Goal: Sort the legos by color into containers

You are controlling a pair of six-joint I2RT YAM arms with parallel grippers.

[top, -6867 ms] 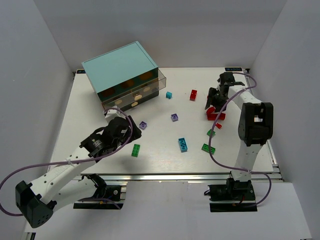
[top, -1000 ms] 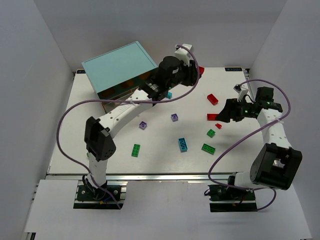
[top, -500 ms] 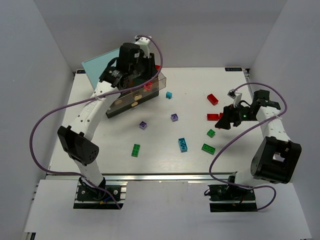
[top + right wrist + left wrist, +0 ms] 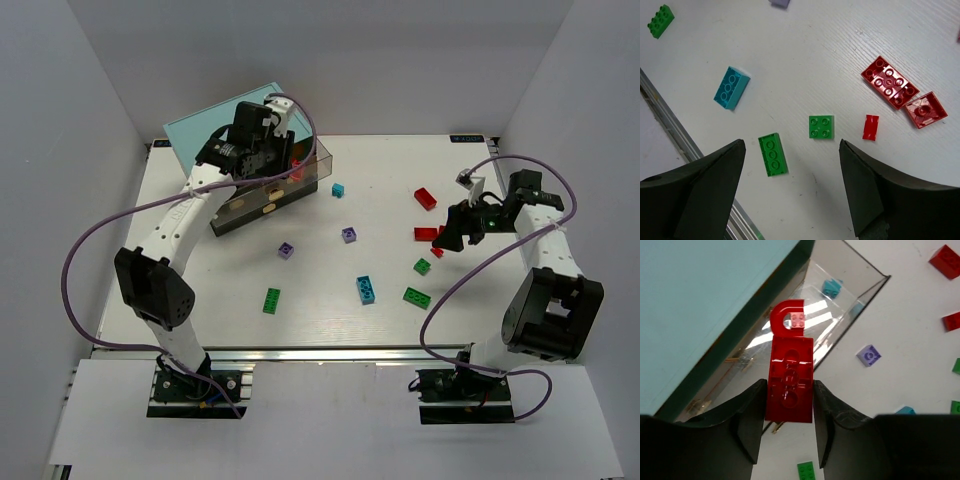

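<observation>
The left tool (image 4: 788, 388) is closed partway on a red lego (image 4: 789, 360), its two fingers pressing the long sides of the flat studded plate, a separate hooked red lego lying in the tray beyond. It hangs directly above the open drawer (image 4: 842, 287) pulled out from the top row of the cabinet (image 4: 700, 300). That looks like the reason for the high, tilted reach: the piece can fall straight into the translucent tray once the fingers part. Whether it is touching the drawer wall I cannot tell.

The right tool (image 4: 791, 145) stands wide apart with nothing between its fingers. It hovers above the table (image 4: 805, 60), well away from the cabinet and out beyond its drawer fronts. Below it lie a red plate (image 4: 889, 82), a red sloped piece (image 4: 925, 109), a small red bit (image 4: 870, 126), a green square (image 4: 821, 126) and a green brick (image 4: 772, 154) — likely the next pickings, the reds in particular.

Nearer the cabinet, two purple legos (image 4: 348, 234) and a small cyan lego (image 4: 338, 189) rest on the table, the cyan one just beside the open drawer. Most of the sorting looks undone.
</observation>
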